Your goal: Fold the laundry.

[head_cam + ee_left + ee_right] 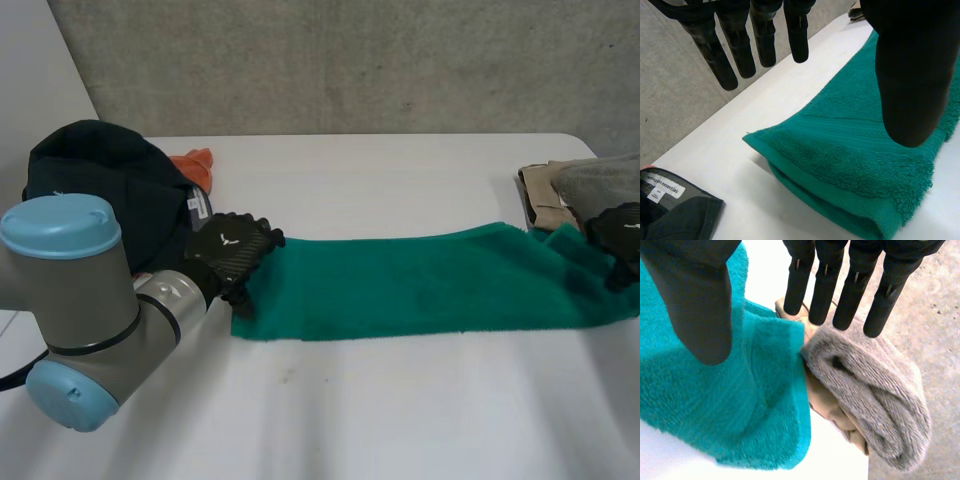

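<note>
Midway in folding towel [420, 285], doubled lengthwise. Left hand [232, 255] and right hand [620, 240] at its ends, both spread open, nothing held. Next, likely: pinch one end, carry onto other.

White table [400, 420], and it fills the lower frame right up to the grey wall. Stretched across the middle, from left of centre out to the right edge, is a green towel [420, 285], lying flat as a long band and doubled over, two layers showing at its left end. At upper left a dark garment [100, 190] sits heaped near the table's edge, with a white label [662, 191] on its hem. An orange cloth [195, 165] peeks out just beside it. At far right, a folded tan cloth [540, 195] touches the green towel's end, with a grey towel [600, 180] on top.
</note>
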Robot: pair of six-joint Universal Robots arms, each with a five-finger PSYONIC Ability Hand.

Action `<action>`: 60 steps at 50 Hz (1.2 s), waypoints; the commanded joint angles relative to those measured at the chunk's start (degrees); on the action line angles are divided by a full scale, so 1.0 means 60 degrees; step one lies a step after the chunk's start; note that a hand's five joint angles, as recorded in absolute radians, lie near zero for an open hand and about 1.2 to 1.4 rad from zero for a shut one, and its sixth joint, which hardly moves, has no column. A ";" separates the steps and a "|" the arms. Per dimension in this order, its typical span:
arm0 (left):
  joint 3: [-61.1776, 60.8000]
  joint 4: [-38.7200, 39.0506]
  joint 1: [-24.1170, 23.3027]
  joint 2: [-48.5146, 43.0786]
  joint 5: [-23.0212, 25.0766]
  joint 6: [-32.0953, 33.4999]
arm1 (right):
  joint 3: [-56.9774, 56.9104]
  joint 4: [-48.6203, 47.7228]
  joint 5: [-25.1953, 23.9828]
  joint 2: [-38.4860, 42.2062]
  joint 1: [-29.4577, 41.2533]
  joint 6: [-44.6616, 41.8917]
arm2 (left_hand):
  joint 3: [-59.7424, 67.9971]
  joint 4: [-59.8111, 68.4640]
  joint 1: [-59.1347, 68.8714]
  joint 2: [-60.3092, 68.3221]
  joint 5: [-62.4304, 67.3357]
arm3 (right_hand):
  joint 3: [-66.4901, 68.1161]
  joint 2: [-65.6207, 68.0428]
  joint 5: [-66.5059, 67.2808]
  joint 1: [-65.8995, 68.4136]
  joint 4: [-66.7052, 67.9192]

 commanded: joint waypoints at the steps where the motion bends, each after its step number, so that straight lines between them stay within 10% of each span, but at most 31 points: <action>1: -0.0166 -0.0037 0.0075 0.0397 -0.0038 -0.0095 | -0.0323 0.0737 -0.0636 0.0004 -0.0850 -0.0380 | -0.0142 -0.0071 -0.0193 -0.0151 -0.0031 | -0.0255 -0.0294 -0.0049 -0.0335 -0.0244; 14: -0.0415 -0.0037 0.0266 0.0808 0.0020 -0.0403 | -0.0894 0.1910 -0.1897 0.1219 -0.2023 -0.2446 | -0.0366 -0.0295 -0.0417 -0.0375 -0.0255 | -0.0733 -0.0772 -0.0527 -0.0813 -0.0722; 41: -0.0489 0.0007 -0.0027 0.0676 -0.0097 -0.0359 | -0.1129 0.0343 -0.2424 0.2230 -0.2155 -0.1729 | -0.0646 -0.0576 -0.0697 -0.0655 -0.0536 | 0.1674 0.1635 0.1880 0.1594 0.1686; 43: -0.0518 0.0021 -0.0027 0.0676 -0.0112 -0.0359 | -0.1144 0.0139 -0.2366 0.2260 -0.2199 -0.1714 | -0.0702 -0.0632 -0.0753 -0.0711 -0.0592 | 0.7642 0.7603 0.7848 0.7562 0.7654; 60: -0.1104 0.0022 0.0485 0.1319 -0.0141 -0.0417 | -0.1172 0.0460 0.0548 0.1059 -0.1879 -0.2695 | -0.1095 -0.1025 -0.1146 -0.1104 -0.0984 | 0.7681 0.7642 0.7888 0.7601 0.7693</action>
